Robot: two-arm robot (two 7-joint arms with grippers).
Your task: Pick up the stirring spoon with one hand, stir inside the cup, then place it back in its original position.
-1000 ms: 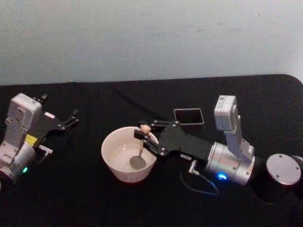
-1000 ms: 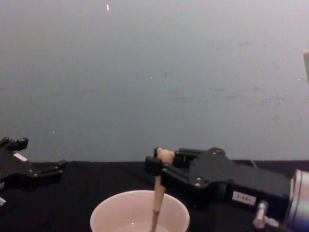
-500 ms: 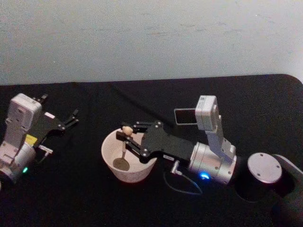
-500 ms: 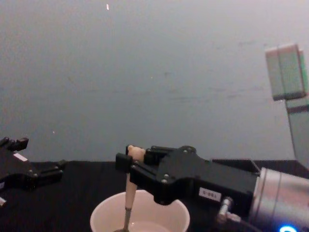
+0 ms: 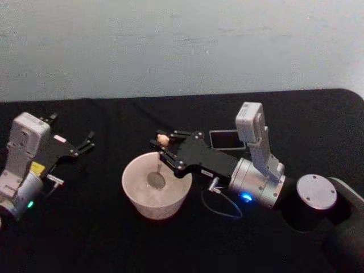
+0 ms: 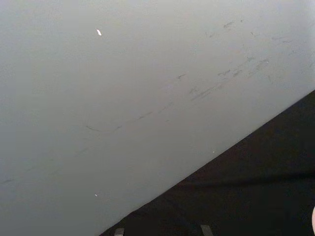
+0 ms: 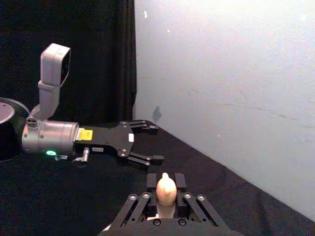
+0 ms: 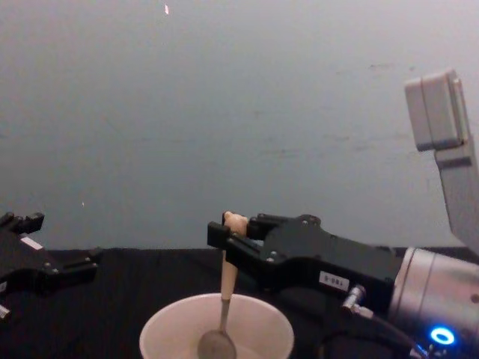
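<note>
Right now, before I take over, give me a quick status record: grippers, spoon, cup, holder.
cup: upright on the black table
stirring spoon: near upright, bowl down inside the cup
right gripper: shut on the stirring spoon's handle, above the cup's far rim
holder: mouth looks empty, beyond the cup
left gripper: open, parked left of the cup

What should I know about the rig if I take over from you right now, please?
Right end effector: shut on the stirring spoon just below its bear head, upright over the cup.
Left end effector: open, parked at the left, holding nothing.
The spoon's bowl is inside the cup; the dark grey holder stands beyond the right arm.
Done: spoon picked up, in the cup. Left: finish stirring, return it to the holder.
</note>
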